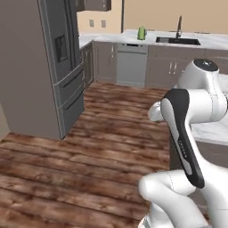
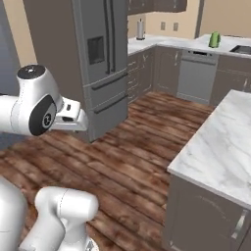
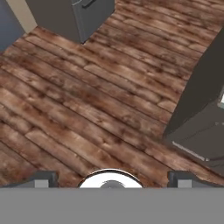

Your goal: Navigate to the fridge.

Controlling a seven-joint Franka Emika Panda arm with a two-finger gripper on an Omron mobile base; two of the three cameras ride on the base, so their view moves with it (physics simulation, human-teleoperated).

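Getting to the tall grey fridge with long dark handles [image 1: 62,67] is judged partly done: it is seen ahead and left of the gripper [image 3: 111,178], across brown wood floor [image 1: 111,129] yet to be crossed. One fridge, two bottom drawers and one green kettle [image 1: 141,33] are counted. The two finger tips are spread apart, holding nothing.

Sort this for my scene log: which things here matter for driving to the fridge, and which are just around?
Job:
- fridge
- gripper, wide apart, holding nothing

Just around:
- dishwasher
- green kettle
- sink
- marble island counter
- paper towel roll
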